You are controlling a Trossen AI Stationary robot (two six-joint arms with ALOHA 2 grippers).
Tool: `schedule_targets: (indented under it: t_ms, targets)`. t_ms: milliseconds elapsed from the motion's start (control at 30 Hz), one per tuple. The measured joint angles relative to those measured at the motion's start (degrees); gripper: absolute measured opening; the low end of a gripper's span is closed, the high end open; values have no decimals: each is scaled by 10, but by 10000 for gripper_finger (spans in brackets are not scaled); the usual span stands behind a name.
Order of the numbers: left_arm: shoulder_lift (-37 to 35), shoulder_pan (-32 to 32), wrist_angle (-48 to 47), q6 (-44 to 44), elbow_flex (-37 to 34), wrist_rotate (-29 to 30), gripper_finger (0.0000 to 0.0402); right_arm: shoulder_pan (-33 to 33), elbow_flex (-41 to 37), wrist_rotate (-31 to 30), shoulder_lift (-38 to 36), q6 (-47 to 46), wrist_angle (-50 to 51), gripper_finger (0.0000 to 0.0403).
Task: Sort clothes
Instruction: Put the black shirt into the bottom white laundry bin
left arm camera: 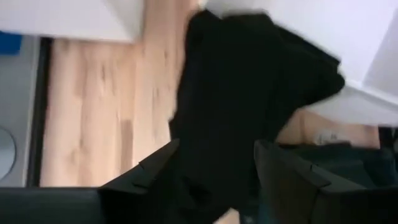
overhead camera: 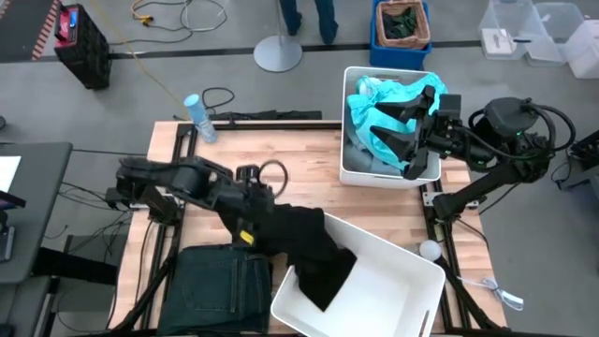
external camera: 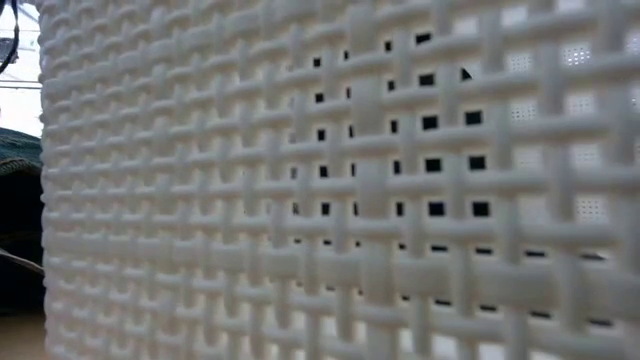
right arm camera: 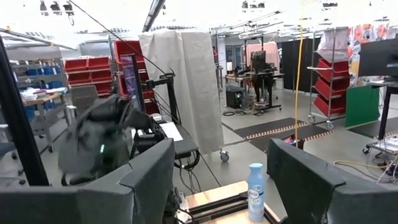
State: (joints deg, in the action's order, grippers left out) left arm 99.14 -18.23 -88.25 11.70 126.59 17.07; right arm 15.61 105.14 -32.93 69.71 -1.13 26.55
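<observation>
Left pincer (overhead camera: 251,227) open above black top (overhead camera: 309,248); top trails toward 4 o'clock, draped over near bin (overhead camera: 412,257) rim. Right pincer (overhead camera: 412,140) gapes empty above turquoise top (overhead camera: 374,112).

The wooden table (overhead camera: 299,154) carried two white bins (overhead camera: 379,281), dark jeans (overhead camera: 220,285) at its near left corner, and a spray bottle (overhead camera: 199,117) at the far left.

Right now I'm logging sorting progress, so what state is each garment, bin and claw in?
Black top: below open left claw, draped over near bin's rim.
Turquoise top: inside far bin.
Dark jeans: lying on table.
Near bin: upright, empty but for black top draped in.
Far bin: upright, holding clothes.
Right claw: open above far bin.
</observation>
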Motion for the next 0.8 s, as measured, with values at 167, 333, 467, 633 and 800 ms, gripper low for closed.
schedule_targets:
  t_ms: [167,333,467,633,800]
  targets:
    - [-7,-3,4,14,-127,-23,224,11,0,0,0,-5,-2,276]
    - [-32,-7,114,13,-262,-50,243,26,0,0,0,-5,-3,276]
    - [-45,2,163,32,-353,-77,254,35,0,0,0,-3,-4,276]
    - [-68,5,292,41,-480,-125,259,35,0,0,0,-4,-4,276]
    - [-68,26,365,55,-590,-121,259,35,0,0,0,-4,-4,276]
